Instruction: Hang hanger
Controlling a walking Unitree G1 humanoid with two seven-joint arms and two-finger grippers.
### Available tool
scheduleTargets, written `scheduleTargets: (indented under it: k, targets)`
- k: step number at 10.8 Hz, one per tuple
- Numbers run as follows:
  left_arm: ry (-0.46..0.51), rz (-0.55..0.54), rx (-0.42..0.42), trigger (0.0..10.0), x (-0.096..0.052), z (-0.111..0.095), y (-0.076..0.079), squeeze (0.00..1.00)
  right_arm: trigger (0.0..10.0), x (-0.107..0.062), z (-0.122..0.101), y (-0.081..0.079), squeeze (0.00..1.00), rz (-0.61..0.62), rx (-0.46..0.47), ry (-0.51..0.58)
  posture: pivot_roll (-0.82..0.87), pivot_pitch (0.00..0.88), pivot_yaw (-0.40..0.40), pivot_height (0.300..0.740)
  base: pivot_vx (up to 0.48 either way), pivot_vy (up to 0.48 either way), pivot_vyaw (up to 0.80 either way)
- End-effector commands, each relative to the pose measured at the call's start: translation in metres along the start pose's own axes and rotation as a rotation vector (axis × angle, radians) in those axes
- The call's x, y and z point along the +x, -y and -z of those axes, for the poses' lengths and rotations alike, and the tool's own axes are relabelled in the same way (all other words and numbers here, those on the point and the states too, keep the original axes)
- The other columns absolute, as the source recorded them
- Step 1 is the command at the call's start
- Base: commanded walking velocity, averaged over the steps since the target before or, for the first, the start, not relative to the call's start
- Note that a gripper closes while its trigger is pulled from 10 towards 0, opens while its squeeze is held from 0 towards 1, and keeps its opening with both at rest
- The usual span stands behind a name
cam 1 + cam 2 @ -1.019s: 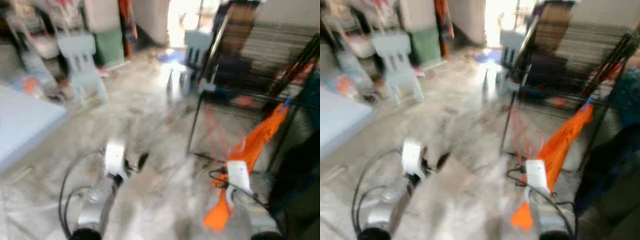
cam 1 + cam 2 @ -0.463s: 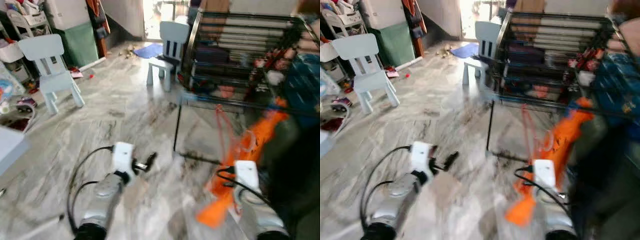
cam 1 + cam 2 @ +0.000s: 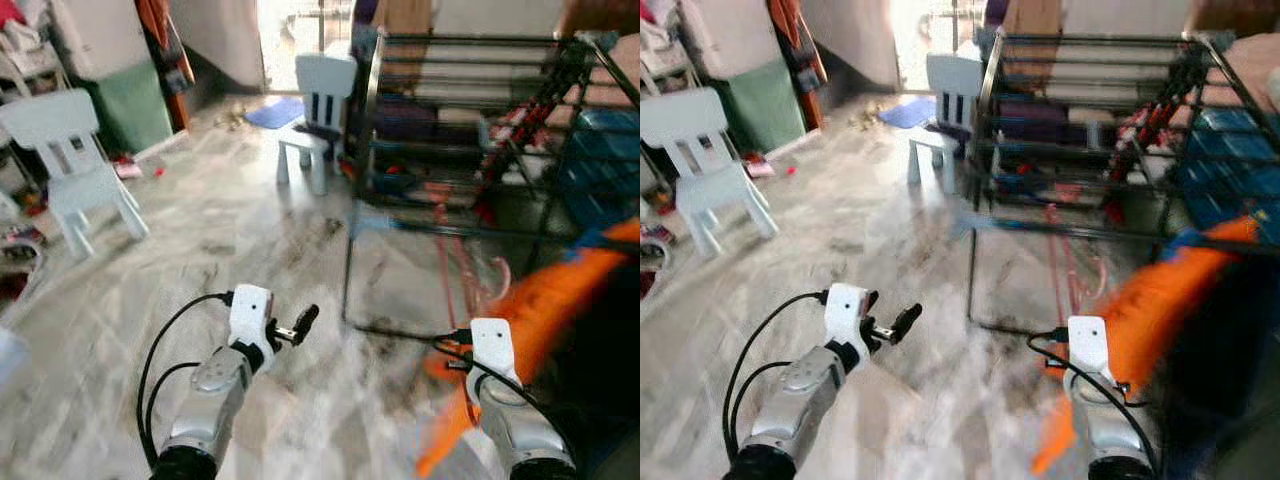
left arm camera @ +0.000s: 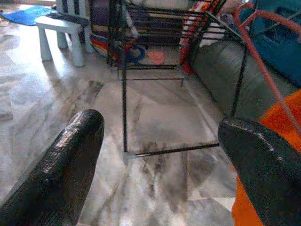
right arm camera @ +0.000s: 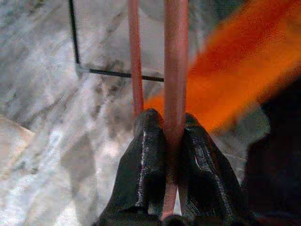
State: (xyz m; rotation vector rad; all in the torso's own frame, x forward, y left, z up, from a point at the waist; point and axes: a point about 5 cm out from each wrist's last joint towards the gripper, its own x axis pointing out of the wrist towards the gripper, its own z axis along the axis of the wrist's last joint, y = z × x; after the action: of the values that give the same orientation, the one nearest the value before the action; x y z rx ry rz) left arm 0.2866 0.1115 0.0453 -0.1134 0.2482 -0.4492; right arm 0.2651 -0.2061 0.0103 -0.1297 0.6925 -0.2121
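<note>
Far left: a pale blue chair (image 3: 62, 150) on the marble floor (image 3: 200, 230), with a green cabinet (image 3: 130, 100) behind; further along, a second pale chair (image 3: 318, 95) beside the doorway.

Left of centre: left gripper (image 3: 298, 325) raised over the floor, fingers (image 4: 70, 160) spread wide apart with nothing between them; idle for now.

Centre to right: black wire drying rack (image 3: 470, 110), top rails running across, the space behind cluttered with red and blue things too blurred to name; its nearest upright leg just ahead of both arms.

Right: right gripper (image 5: 164, 155) pressed tight on the thin reddish bar of the hanger (image 5: 175, 70), held roughly upright; blurred orange cloth (image 3: 560, 300) trailing from it, low and to the right, near the rack's front.

Step in hand, as a judgement: carrying the loaded hanger to the rack; nothing hooked over a rail yet; approach nearly done, hanging itself still ahead.

Next move calls for: lifting the right arm well above the top rail, turning the hook toward a bare stretch of bar, lowering until caught, only then loosening the pinch; hook itself too blurred to place, so alignment needs care.
</note>
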Motion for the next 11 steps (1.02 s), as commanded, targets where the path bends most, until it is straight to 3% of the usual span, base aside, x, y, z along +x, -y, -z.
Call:
scheduleTargets:
  k: [1,8,11]
  targets:
    - [-0.006,-0.032,0.016,10.0,-0.004,-0.003,-0.011,0.0,10.0,0.0,-0.01,-0.012,0.0,-0.022,0.01,0.025,-0.05,0.0,0.007,0.74,0.326,0.352,0.0]
    - [-0.011,0.039,-0.022,10.0,-0.005,-0.004,-0.004,0.0,10.0,-0.011,0.006,-0.006,0.0,0.073,0.014,-0.026,-0.05,0.02,0.022,0.74,0.0,0.0,0.0]
    - [-0.014,0.064,-0.019,10.0,-0.004,-0.004,0.0,0.0,10.0,-0.019,-0.002,0.007,0.0,0.132,-0.016,0.058,-0.06,0.024,0.032,0.74,0.0,0.0,0.0]
